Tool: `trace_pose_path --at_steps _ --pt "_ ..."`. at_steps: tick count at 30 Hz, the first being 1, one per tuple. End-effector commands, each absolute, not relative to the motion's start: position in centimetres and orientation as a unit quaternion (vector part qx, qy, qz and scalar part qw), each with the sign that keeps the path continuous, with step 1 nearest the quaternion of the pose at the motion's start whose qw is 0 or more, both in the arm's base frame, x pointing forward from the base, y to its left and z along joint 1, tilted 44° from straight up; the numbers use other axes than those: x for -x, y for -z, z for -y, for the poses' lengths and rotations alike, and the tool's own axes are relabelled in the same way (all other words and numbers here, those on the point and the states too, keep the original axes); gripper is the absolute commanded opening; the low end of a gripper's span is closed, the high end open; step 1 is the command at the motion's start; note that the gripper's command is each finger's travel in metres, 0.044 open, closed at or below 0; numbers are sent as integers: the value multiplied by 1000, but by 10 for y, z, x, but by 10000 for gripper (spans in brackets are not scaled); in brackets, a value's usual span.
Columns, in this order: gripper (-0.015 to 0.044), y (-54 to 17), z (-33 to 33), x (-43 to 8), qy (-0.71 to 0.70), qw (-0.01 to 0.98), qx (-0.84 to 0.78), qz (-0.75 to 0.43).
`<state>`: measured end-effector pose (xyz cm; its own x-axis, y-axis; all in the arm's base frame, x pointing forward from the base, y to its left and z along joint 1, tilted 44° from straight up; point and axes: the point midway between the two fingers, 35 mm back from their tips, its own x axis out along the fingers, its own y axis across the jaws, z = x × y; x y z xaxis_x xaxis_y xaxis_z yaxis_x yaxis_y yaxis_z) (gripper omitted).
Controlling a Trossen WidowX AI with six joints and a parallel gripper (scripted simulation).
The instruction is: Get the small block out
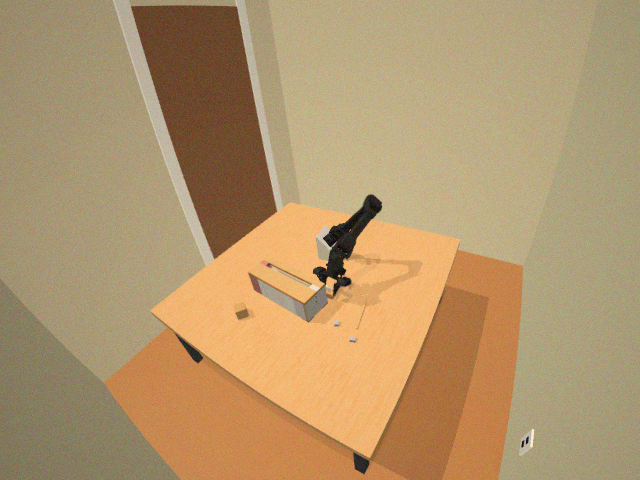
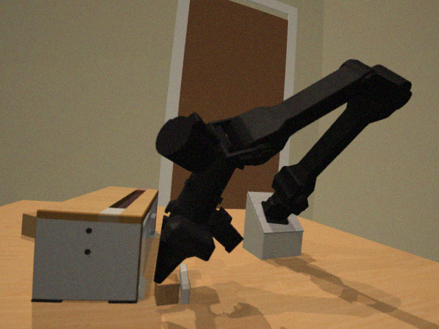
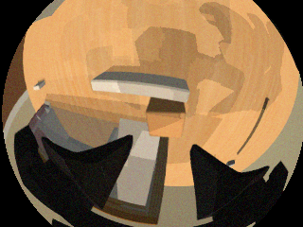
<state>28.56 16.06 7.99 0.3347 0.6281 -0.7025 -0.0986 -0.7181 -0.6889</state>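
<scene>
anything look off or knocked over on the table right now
Nothing stands out. The box sits flat on the table, and the small block lies outside it, just beyond the open end effector.

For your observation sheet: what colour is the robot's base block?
Light grey base block, clearest in the exterior view.

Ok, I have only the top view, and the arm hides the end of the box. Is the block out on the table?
Observer: Yes. The exterior view shows the brown block on the table, just beside the box.
Operator: And is the claw open?
Observer: Open and holding nothing. In the wrist view the claw has its fingers apart, with the block ahead of the tips.
Operator: Is anything near the block?
Observer: A small white piece stands upright right beside it.
</scene>
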Motion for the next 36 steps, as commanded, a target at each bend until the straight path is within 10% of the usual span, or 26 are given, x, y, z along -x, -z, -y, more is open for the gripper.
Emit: trace_pose_path --at_steps 1,18,30,36 --pt "285 -72 -165 -284 -552 332 745 174" --pt "285 -55 -183 -281 -551 334 745 175" --pt "9 -58 -181 -282 -551 333 745 175" --pt "0 -81 -158 -286 -551 331 746 175"
